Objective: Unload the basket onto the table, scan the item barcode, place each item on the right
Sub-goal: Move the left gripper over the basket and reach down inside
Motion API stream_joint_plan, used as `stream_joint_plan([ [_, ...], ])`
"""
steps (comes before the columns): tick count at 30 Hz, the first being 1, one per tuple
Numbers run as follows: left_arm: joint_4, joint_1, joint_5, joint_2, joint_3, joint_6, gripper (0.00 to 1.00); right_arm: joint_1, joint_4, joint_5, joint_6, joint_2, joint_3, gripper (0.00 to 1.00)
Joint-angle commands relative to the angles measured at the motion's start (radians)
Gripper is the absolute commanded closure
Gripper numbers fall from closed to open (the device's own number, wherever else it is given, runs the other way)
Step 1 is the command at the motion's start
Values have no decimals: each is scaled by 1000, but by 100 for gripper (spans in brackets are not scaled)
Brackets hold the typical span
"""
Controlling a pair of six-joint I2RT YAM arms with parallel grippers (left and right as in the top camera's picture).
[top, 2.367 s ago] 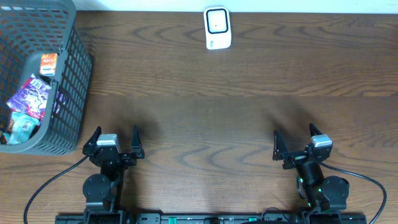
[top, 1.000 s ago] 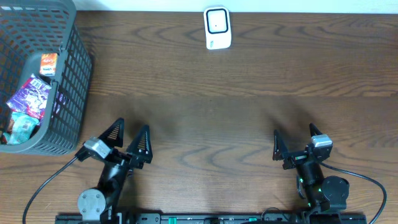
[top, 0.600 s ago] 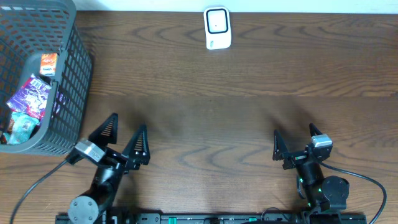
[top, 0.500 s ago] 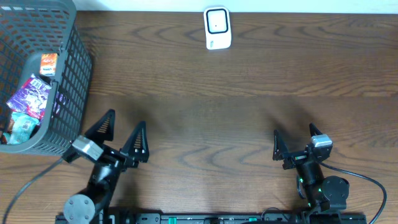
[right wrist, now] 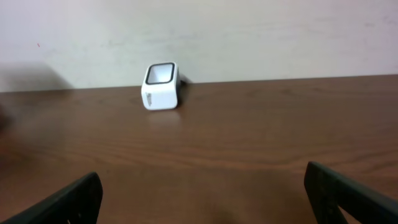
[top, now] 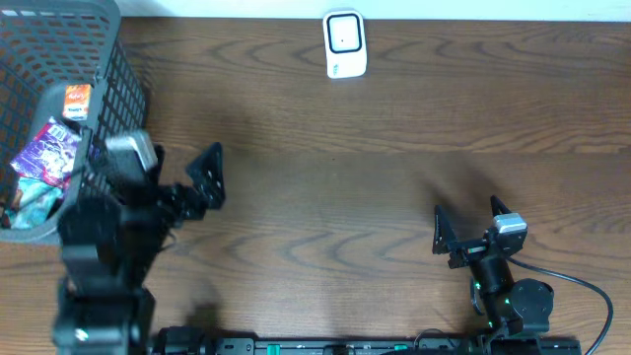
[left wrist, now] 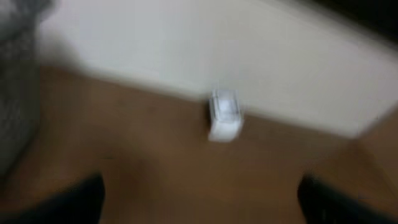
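Currently the left pincer [left wrist: 199,205] hangs wide open and empty beside the basket [top: 118,99] at left; lower right, the right pincer [top: 465,225] gapes wide, empty too.

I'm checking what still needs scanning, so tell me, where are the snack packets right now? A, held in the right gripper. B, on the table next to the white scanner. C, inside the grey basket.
C: the packets lie inside the basket at the left of the overhead view.
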Motion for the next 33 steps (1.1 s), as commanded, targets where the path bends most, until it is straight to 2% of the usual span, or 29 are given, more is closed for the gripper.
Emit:
stream_joint_plan([
  [1, -156, 4, -98, 136, 222, 206, 2, -5, -1, 1, -13, -6, -4, 1],
  [4, -303, 5, -100, 264, 398, 270, 2, -5, -1, 1, -13, -6, -4, 1],
  [7, -395, 34, -135, 376, 543, 269, 2, -5, -1, 1, -13, -6, -4, 1],
  [13, -490, 209, -126, 555, 737, 264, 2, -5, -1, 1, -13, -6, -4, 1],
  [18, -478, 351, -97, 636, 755, 261, 2, -5, -1, 1, -13, -6, -4, 1],
  [24, -433, 406, -109, 661, 755, 253, 2, -5, -1, 1, -13, -6, -4, 1],
  [28, -386, 479, -108, 672, 796, 122, 2, -5, -1, 1, -13, -6, -4, 1],
  [33, -423, 576, -108, 740, 908, 102, 2, -5, -1, 1, -13, -6, -4, 1],
])
